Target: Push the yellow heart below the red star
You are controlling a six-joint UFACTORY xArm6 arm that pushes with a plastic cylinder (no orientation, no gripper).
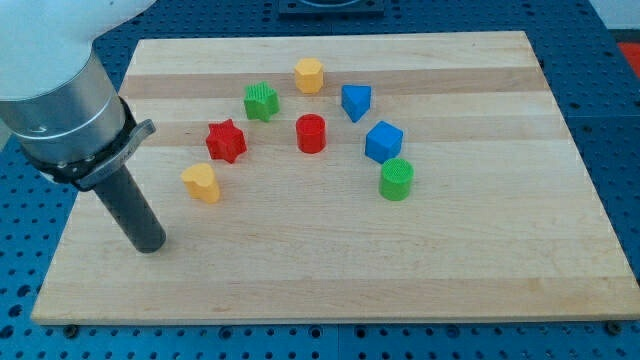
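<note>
The yellow heart (201, 184) is lying just left of and nearer than the red star (226, 140), so it is needing only a short push to the right. My tip (150, 244) is resting on the bench (400, 280), left of and nearer than the heart, not touching it; this end effector is a plain rod, gripping nothing.

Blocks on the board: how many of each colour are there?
Yellow: 2, heart and hexagon
Red: 2, star and cylinder
Green: 2, star and cylinder
Blue: 2, triangle and cube
Total: 8

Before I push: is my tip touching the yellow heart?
Apart. The camera view shows bare board between my tip and the yellow heart, which lies up and to the view's right of it.
</note>
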